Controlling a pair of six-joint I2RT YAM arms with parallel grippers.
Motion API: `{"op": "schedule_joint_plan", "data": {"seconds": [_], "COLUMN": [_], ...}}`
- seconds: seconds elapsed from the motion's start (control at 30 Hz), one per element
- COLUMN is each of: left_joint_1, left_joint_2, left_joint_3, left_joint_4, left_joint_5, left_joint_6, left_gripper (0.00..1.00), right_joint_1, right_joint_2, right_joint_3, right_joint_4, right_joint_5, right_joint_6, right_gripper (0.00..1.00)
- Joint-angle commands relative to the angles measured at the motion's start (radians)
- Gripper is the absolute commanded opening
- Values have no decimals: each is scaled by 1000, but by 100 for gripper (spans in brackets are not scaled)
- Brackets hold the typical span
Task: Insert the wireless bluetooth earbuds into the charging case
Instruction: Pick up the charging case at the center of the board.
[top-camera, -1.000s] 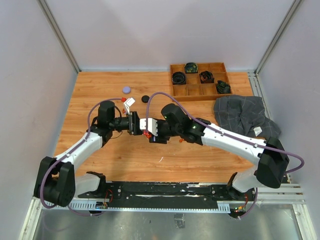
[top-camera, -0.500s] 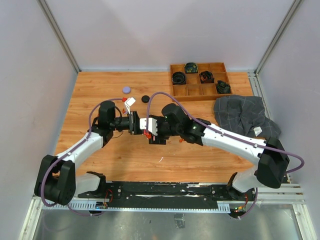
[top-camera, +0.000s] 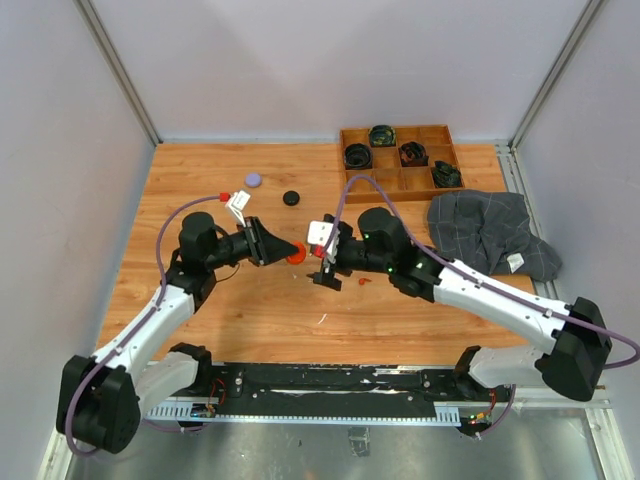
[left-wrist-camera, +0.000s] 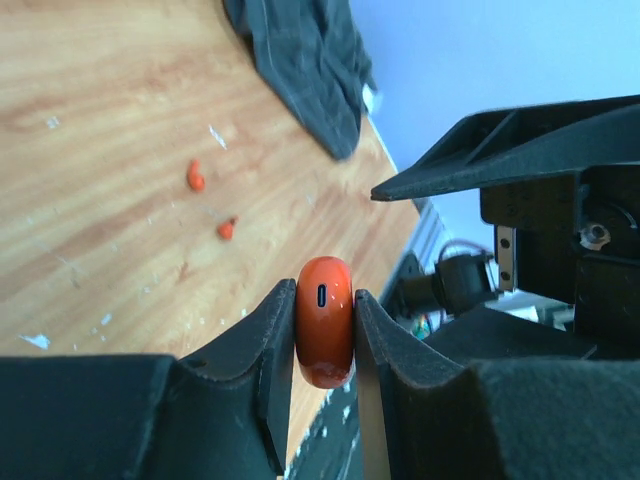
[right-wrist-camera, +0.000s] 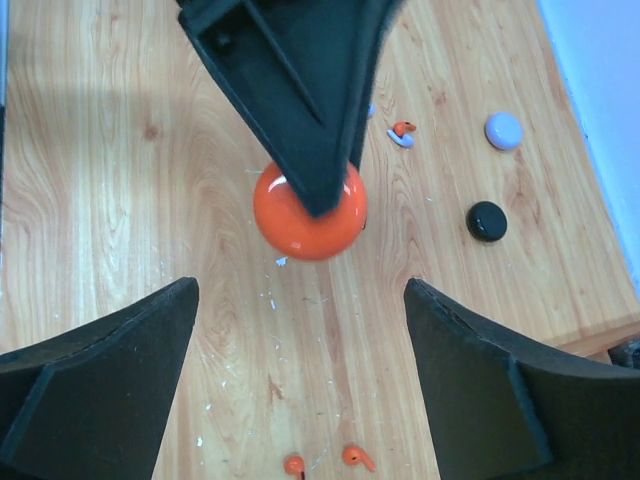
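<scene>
Left tool (top-camera: 289, 252): pressed together on the orange case (left-wrist-camera: 323, 325), pinching it across its two flat faces; the case is held on edge, clear of the surface (top-camera: 200, 170), over the middle and a little toward the left edge; a small slot shows on its rim in the left wrist view.

Right tool (right-wrist-camera: 300, 295): spread wide, nothing between its fingers (right-wrist-camera: 105, 385); it faces the left tool from the right, just beside the case and not touching it; in the right wrist view the case hangs between and beyond the two spread fingers.

Orange earbuds (left-wrist-camera: 196, 176): two pieces, loose on the bare wood, close together but apart; they lie near the middle of the surface, just right of the right tool and slightly toward the near edge; neither is in any case.

Other items: lilac case (top-camera: 253, 179) and black case (top-camera: 291, 198) lie shut, near each other, toward the far edge and left of centre; wooden tray (top-camera: 398, 187) sits at the far right corner, with dark objects in four of its compartments, kind not discernible; grey cloth (top-camera: 485, 232) lies crumpled along the right edge, just in front of the tray.
</scene>
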Motion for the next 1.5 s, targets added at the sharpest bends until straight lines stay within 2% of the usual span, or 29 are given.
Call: {"op": "schedule_joint_plan", "data": {"seconds": [0.0, 0.23, 0.53, 0.8, 1.03, 1.47], "left_joint_1": [-7, -34, -113, -180, -207, -214], "left_joint_2": [-99, -174, -199, -175, -131, -94], "left_joint_3": [-49, -157, -197, -253, -252, -274], "left_joint_4": [116, 343, 497, 688, 736, 781], "left_joint_5": [-179, -326, -451, -538, -553, -592], "left_joint_6": [-88, -261, -325, -397, -397, -410], "left_gripper": [0, 0, 0, 0, 0, 0], "right_joint_1": [-82, -128, -176, -254, -278, -277], "right_joint_2": [-65, -89, -52, 86, 279, 302], "right_joint_3": [-68, -186, -278, -347, -319, -291], "right_joint_4": [172, 468, 741, 1182, 1567, 1588], "right_joint_5": [-118, -171, -127, -244, -354, -391], "right_joint_6": [237, 576, 939, 1290, 1552, 1567], "right_gripper": [85, 85, 84, 77, 60, 52]}}
